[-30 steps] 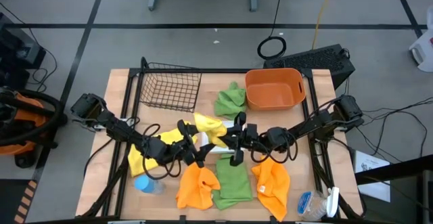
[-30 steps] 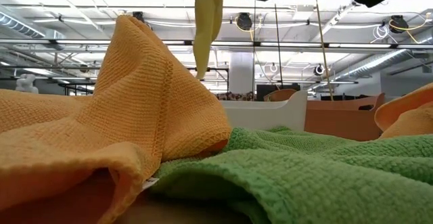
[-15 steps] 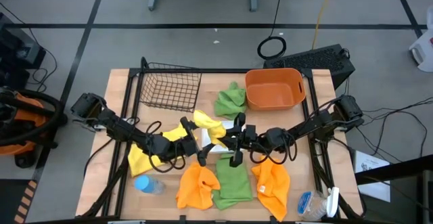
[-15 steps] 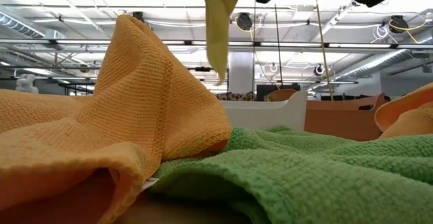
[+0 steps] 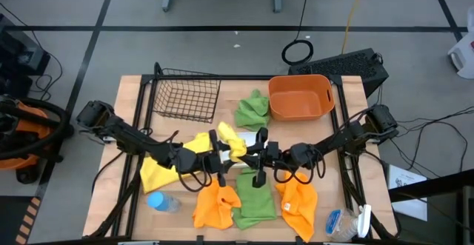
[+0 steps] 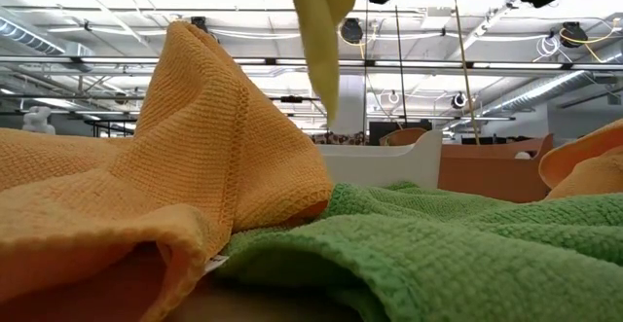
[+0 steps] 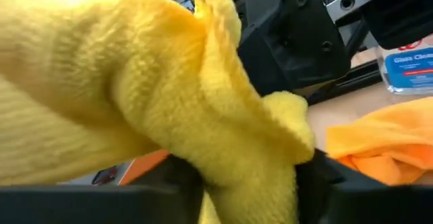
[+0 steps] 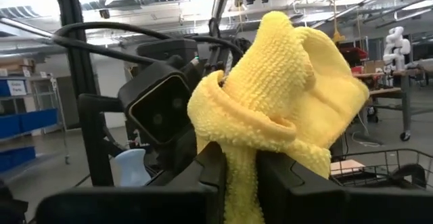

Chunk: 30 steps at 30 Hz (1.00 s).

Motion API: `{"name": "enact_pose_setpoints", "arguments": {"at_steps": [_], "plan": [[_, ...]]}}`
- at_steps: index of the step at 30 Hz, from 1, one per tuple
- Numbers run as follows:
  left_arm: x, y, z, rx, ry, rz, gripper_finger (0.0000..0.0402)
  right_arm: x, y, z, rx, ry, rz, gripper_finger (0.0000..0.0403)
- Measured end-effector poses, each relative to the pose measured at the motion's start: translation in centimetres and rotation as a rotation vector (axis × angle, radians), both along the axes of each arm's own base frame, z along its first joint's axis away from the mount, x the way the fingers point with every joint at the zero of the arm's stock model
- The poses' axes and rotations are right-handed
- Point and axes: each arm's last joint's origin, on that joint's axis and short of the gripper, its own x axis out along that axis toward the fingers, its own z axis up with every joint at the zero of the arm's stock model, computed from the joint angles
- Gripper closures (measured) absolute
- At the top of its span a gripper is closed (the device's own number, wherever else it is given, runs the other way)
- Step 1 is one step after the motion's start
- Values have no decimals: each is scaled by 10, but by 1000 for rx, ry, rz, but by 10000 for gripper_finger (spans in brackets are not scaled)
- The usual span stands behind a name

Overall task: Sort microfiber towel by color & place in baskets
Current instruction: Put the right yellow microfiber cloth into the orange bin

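A yellow microfiber towel [image 5: 231,141] hangs bunched in the air over the table's middle, between my two grippers. My left gripper [image 5: 221,156] reaches it from the left and my right gripper [image 5: 253,153] from the right; the right is shut on it, the left still closing. A second yellow towel [image 5: 154,175] lies flat under the left arm. Two orange towels [image 5: 215,204] [image 5: 298,199] and a green one [image 5: 255,200] lie near the front edge. Another green towel [image 5: 252,110] lies beside the orange tub [image 5: 300,97]. The black wire basket [image 5: 185,93] stands at the far left, and the white tray [image 6: 380,161] behind the front towels. My left gripper has a bunched fold of the yellow towel [image 7: 247,163] between its two fingers [image 7: 179,183], coming level from the table's left. The towel is lifted clear of the table. My right gripper pinches another bunched fold [image 8: 240,163] between its two fingers [image 8: 284,180], level from the table's right. The towel bulges past the fingers, and its loose end [image 6: 326,79] hangs down clear of the table.
A blue-capped plastic bottle [image 5: 159,200] lies at the front left by the yellow towel. A spray bottle [image 5: 348,221] lies at the front right corner. Bare wood shows between the wire basket and the left edge.
My left gripper has moved toward the table's right, up to the hanging yellow towel, and now has it between its fingers. The towel's hanging end has swung a little toward the right. My right gripper has kept its hold.
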Motion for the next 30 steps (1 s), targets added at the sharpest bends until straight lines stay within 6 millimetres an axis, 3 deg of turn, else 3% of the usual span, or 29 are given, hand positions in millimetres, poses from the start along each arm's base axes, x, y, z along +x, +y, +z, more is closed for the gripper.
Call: {"name": "enact_pose_setpoints", "arguments": {"at_steps": [4,6,12,20,25,30], "plan": [[-9,-5,6,10,22,-26,353,-2,6,0,-18,0,11,360],[-13,-8,9,10,23,-39,377,-2,8,1,-19,-2,16,359],[-27,-14,19,9,36,-75,367,-5,14,1,-26,7,-4,319],[-28,-11,18,38,66,-61,373,-10,23,-4,-51,93,-140,194],[-34,-1,27,75,80,-17,370,-16,30,-7,-74,144,-263,141],[-50,20,49,64,61,21,369,-18,30,-12,-113,227,-402,125]]}}
